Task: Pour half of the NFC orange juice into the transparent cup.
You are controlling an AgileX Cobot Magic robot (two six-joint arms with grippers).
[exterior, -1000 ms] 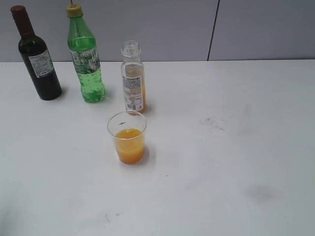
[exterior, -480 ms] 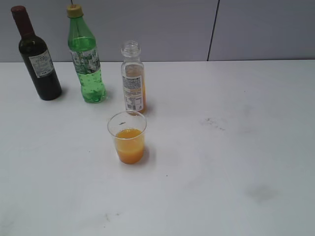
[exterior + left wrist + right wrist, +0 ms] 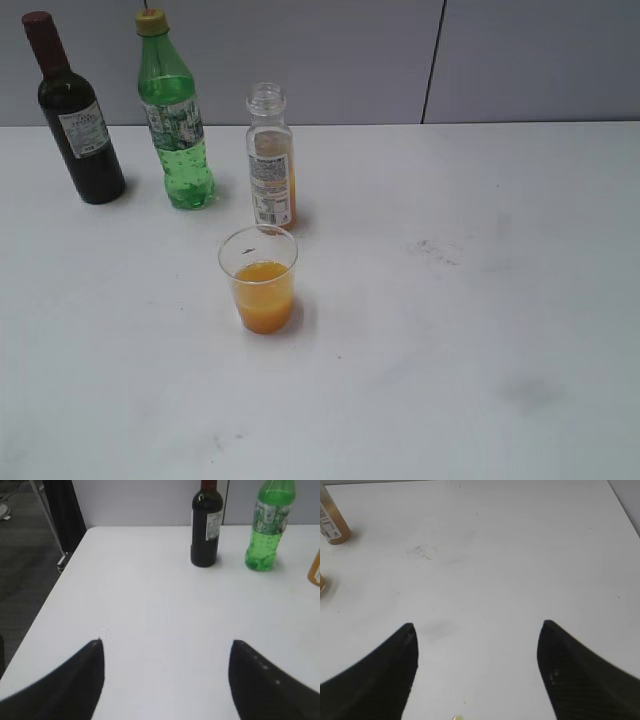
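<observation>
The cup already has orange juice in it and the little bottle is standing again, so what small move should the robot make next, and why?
Probably none beyond keeping both arms back. The transparent cup holds juice, and the NFC orange juice stands upright behind it, untouched. The left gripper and right gripper are open over bare table, holding nothing, so the pour looks finished.

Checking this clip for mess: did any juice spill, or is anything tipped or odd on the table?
No spill shows. The juice bottle, cup, green bottle and wine bottle all stand upright. The table has only faint grey smudges. Both grippers are open and empty.
</observation>
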